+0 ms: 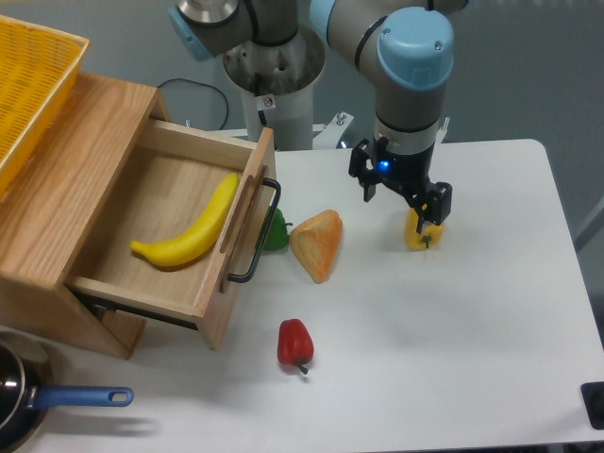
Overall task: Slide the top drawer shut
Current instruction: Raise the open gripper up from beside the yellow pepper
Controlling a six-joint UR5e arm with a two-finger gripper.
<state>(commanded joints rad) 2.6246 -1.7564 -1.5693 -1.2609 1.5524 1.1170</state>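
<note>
The top drawer [151, 203] of the oak cabinet stands pulled far out to the right. Its front panel [243, 222] carries a black bar handle [260, 231]. A yellow banana [189, 236] lies inside it. My gripper [399, 209] hangs over the white table well to the right of the drawer, apart from it. Its fingers stand apart, open. A small yellow pepper [416, 234] sits on the table below the right finger [434, 203]; whether they touch is not clear.
A green pepper [276, 232] sits right against the drawer front behind the handle, with an orange wedge-shaped piece [318, 243] beside it. A red pepper [294, 343] lies nearer the front. A yellow basket [28, 90] rests on the cabinet top. A blue-handled pan [57, 401] is at the front left.
</note>
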